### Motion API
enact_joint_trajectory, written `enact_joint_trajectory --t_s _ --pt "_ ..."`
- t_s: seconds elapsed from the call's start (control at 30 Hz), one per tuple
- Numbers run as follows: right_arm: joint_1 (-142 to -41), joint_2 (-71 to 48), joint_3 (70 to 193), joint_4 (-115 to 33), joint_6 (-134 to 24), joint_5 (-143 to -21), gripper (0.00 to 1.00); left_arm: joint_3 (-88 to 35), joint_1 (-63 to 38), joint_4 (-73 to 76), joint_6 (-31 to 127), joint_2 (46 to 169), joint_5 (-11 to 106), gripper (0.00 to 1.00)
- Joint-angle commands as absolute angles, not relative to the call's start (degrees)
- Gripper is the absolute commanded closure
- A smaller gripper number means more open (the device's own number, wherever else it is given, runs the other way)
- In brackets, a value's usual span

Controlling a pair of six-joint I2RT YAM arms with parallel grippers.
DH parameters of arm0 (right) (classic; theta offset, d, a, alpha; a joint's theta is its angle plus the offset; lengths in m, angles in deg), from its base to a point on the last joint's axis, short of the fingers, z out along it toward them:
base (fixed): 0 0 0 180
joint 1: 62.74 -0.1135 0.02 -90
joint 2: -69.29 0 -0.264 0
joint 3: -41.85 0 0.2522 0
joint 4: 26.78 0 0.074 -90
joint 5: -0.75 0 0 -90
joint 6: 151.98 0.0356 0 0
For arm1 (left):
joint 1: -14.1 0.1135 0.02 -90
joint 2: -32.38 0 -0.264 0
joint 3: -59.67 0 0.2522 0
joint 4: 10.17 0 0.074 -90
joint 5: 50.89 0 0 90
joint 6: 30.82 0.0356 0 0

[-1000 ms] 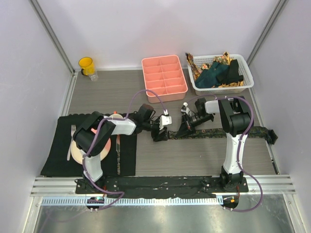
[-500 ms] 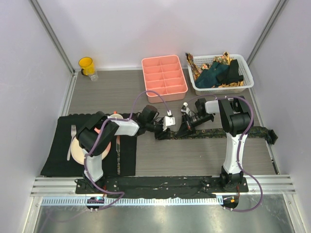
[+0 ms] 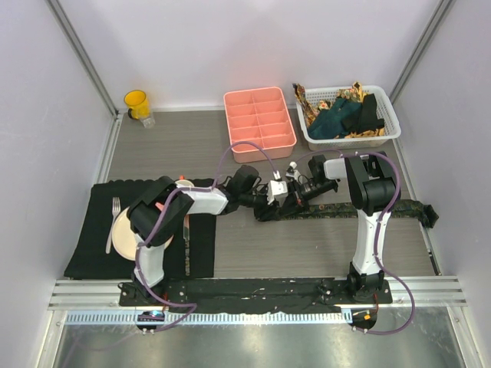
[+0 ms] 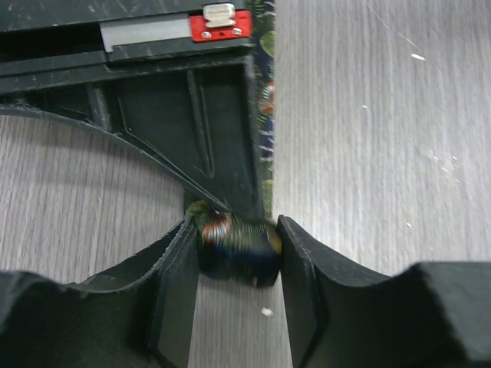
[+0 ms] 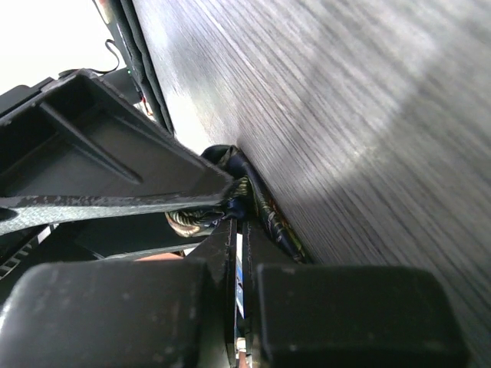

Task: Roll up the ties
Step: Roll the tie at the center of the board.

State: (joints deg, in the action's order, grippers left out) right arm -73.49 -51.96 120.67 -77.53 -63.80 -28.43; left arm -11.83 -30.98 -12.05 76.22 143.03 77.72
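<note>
Yellow cup (image 3: pixel 136 102): far back left corner of the table (image 3: pixel 307 245), right beside a small clear glass.
Black placemat (image 3: pixel 88 253): near left side, carrying a plate (image 3: pixel 121 238) with a fork (image 3: pixel 113 222) on its left and a knife (image 3: pixel 186 238) on its right.
In the way: the left arm reaches across the placemat and hides part of the plate; the right arm stands over the flat stretch of the tie.
Left gripper (image 4: pixel 236 230): low at mid-table, its fingers (image 4: pixel 180 284) set one on each side of the rolled end and pressing against it.
Rolled end (image 4: pixel 239 251): a small tight coil on the wood, blurred in the left wrist view.
Right gripper (image 5: pixel 234 213): jaws together, tips down at the tie just beside the roll; I cannot tell whether fabric is caught between them.
Dark tie (image 3: pixel 337 209): lies flat from the roll toward the right edge of the table.
Pink tray (image 3: pixel 229 126): at the back centre, divided into two rows of compartments.
White basket (image 3: pixel 349 142): at the back right, holding a heap of ties: gold-brown tie (image 3: pixel 307 100), teal tie (image 3: pixel 337 119), black tie (image 3: pixel 368 111).
</note>
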Motion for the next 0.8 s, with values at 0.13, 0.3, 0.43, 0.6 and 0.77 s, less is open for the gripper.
enact_joint_trajectory --t_s 0.13,0.3,0.43,0.6,0.77 --pt "-73.38 -55.42 119.24 -75.25 -62.24 -41.53 0.99 -12.81 -32.75 -12.25 79.03 147.6 79.01 0.55" --pt "-73.38 -54.99 119.33 -75.08 -62.24 -41.26 0.99 -10.26 -32.83 -5.22 86.6 145.94 77.96 0.6" --pt "-73.38 -55.07 118.98 -75.17 -62.33 -41.44 0.99 -7.97 -30.91 -5.29 86.17 143.39 80.23 0.38" --pt "-73.38 -55.95 119.86 -76.57 -63.73 -41.61 0.99 -7.79 -28.44 -4.85 88.62 142.95 82.35 0.32" --pt "-73.38 -57.01 121.17 -79.03 -65.05 -42.23 0.99 -8.41 -28.35 -5.99 89.95 142.95 83.05 0.35"
